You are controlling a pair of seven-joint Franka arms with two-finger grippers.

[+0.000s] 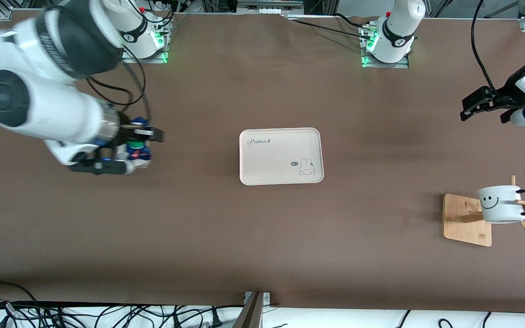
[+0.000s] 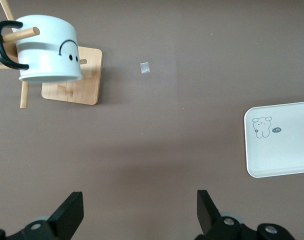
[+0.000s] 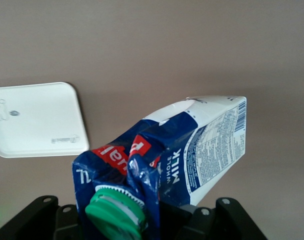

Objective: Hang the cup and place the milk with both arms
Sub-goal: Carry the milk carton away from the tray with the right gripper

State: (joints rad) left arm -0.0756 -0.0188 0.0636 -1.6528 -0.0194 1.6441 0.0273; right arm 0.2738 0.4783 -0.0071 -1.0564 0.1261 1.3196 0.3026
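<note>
Milk (image 3: 177,150) was clamped in the right gripper (image 1: 136,145), jaws closed on the carton near its gable, green cap toward the wrist. It was lifted, over bare table toward the right arm's end from the tray (image 1: 281,156), well apart from it.

Cup (image 1: 501,204) was already hung: handle over a peg of the wooden rack (image 1: 466,219), toward the left arm's end from the tray. Hang step looked done; the place step was in hand.

Left gripper (image 1: 483,104) was wide open, held nothing, over bare table toward the left arm's end from the tray. Waiting, by the look of it.

Next move, my read: carry the milk across to the tray, clear its raised rim, and set it down upright. The carton's tilt in the grip was hard to judge from the front view, so it may need levelling.

Room: open mat between milk and tray, nothing in the path. Tray was bare. Rack and cup were well apart from it.
</note>
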